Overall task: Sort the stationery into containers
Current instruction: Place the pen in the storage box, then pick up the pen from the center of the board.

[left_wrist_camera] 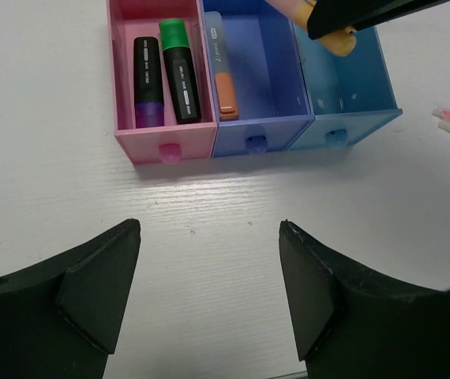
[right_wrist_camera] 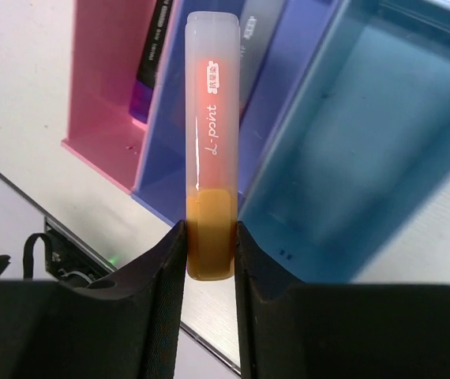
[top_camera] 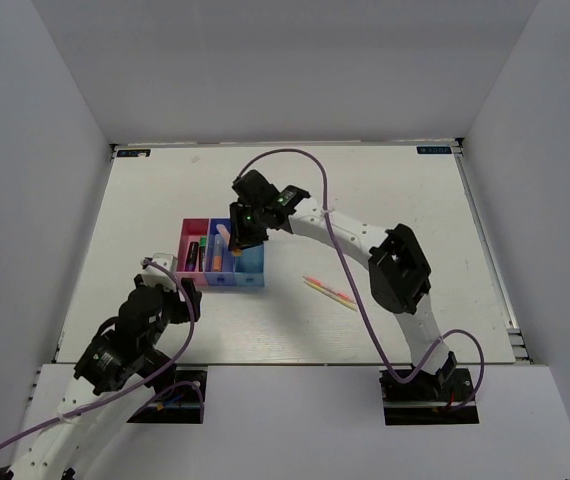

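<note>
Over the light blue bin [right_wrist_camera: 351, 197], we see our right gripper [right_wrist_camera: 209, 241] pinching an orange highlighter [right_wrist_camera: 209, 134] by its darker end; our left gripper [left_wrist_camera: 209, 233] hangs spread wide and empty before the pink bin [left_wrist_camera: 166, 144].

White table [top_camera: 385, 200], plain pale walls [top_camera: 285, 70]

The white table [top_camera: 385, 200] carries three joined bins [left_wrist_camera: 280, 134] and, well apart, thin yellow-pink pens [top_camera: 330, 291].

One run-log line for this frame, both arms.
right jaws: shut on translucent orange plastic highlighter, held over three joined plastic bins | left jaws: open, empty | unsorted: thin pink-yellow pens
</note>
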`<action>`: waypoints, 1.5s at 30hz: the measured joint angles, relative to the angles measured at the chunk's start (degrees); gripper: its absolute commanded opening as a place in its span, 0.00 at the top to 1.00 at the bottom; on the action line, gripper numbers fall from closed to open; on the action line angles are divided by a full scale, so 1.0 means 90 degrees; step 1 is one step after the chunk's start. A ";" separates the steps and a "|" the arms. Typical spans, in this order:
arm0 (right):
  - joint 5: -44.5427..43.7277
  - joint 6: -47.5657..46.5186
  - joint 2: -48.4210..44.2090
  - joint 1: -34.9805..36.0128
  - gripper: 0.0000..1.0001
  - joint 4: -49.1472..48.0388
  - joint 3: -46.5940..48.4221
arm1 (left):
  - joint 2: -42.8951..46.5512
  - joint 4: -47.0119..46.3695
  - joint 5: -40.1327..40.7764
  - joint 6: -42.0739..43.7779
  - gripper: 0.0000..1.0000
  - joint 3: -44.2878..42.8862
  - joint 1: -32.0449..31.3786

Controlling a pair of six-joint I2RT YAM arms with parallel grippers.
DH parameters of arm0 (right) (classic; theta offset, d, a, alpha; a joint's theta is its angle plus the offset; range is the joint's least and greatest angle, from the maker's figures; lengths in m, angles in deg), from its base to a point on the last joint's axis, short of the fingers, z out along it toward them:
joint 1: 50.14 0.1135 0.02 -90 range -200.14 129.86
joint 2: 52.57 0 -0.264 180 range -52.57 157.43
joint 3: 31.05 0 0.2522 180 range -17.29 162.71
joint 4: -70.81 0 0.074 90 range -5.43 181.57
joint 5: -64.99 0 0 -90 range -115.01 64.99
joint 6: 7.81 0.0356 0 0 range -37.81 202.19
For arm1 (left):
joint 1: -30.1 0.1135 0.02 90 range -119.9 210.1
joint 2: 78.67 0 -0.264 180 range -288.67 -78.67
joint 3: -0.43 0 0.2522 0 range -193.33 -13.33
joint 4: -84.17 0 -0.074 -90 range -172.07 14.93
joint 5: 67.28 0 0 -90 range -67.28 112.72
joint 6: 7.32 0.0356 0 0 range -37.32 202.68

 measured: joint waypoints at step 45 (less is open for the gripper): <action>-0.0160 -0.5787 -0.3820 -0.1018 0.87 -0.0306 -0.4903 | -0.1073 -0.0775 -0.2336 0.0352 0.40 0.0034 0.0000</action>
